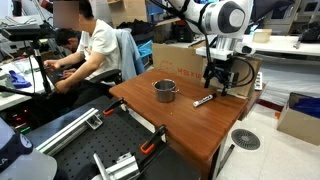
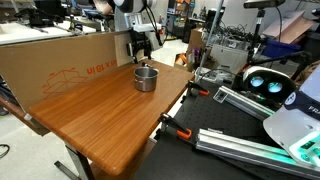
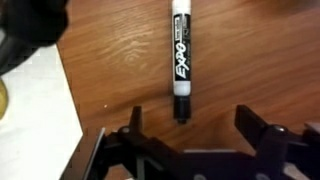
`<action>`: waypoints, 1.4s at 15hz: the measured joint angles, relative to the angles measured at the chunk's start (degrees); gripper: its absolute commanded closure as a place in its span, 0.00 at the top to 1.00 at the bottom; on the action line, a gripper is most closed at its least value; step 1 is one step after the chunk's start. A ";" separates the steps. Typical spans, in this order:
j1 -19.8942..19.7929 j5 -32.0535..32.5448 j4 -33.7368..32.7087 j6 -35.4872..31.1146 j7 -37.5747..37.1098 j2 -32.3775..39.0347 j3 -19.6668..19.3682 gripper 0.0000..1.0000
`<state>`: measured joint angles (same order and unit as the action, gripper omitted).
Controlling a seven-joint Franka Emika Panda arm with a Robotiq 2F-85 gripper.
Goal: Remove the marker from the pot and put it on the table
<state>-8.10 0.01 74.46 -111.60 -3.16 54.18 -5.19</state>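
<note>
The marker [image 3: 180,58], a white Expo pen with a black band and a dark end, lies flat on the reddish-brown wooden table [image 3: 120,60]. It also shows on the table in an exterior view [image 1: 203,100], to the right of the pot. The shiny silver pot [image 1: 165,91] stands on the table and shows in both exterior views [image 2: 146,77]. My gripper [image 3: 190,120] is open and empty, just above the table with the marker's dark end between and ahead of its fingers. In an exterior view the gripper [image 1: 218,82] hovers above the marker.
A large cardboard sheet [image 2: 60,65] stands along one table edge. A person [image 1: 90,45] sits at a desk beyond the table. Silver metal frames with orange clamps [image 1: 120,150] lie by the table. Cardboard boxes [image 1: 170,55] sit behind it.
</note>
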 measured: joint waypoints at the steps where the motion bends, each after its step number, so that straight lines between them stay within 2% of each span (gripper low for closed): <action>1: 0.00 -0.03 0.00 0.00 0.40 -0.02 0.11 1.00; 7: -0.02 -0.13 2.68 -1.24 5.88 -3.33 1.22 1.00; 11: -0.18 -1.23 11.14 -6.32 9.05 -12.31 2.65 1.00; 16: -1.12 -6.61 25.37 -12.18 13.39 -27.42 3.60 1.00; 18: -1.29 -7.02 28.45 -13.35 13.89 -29.78 3.74 1.00; 21: -1.31 -7.04 29.52 -14.53 13.91 -29.73 3.93 1.00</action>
<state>-9.41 -7.03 103.98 -126.13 10.75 24.45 -1.26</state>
